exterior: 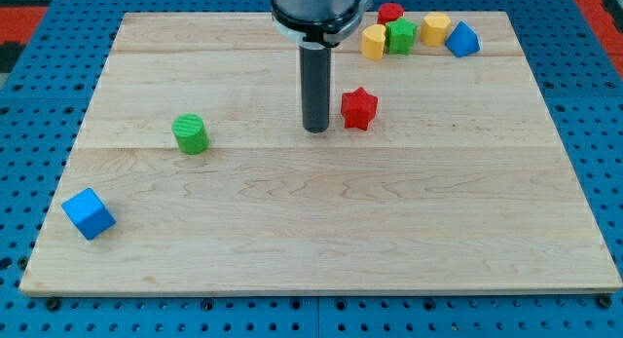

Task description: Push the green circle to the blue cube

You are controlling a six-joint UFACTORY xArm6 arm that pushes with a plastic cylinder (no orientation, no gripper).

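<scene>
No pincer is fitted to this arm, so nothing can be said of one standing wide, narrow or holding; the arm ends in a dark rod whose tip (315, 131) rests on the wooden board (321, 241).

Nearest the view's bottom, at the left corner, lies the blue cube (89, 213), alone. Farther up and a little to the right sits the green circle (191, 133), well apart from the cube. The tip stands well to the right of that green block, at about the same depth, with a red star (358, 108) just beside it on the right. At the view's top right a cluster gathers: a yellow block (373, 42), a green star-shaped block (400, 35), a red block (390, 13) behind them, another yellow block (435, 28) and a blue block (462, 39).

Judging by this, the approach is the step in hand; the push itself seems not begun. The next move likely calls for bringing the tip round to the green circle's upper right side, then driving it down and leftward toward the cube.
</scene>
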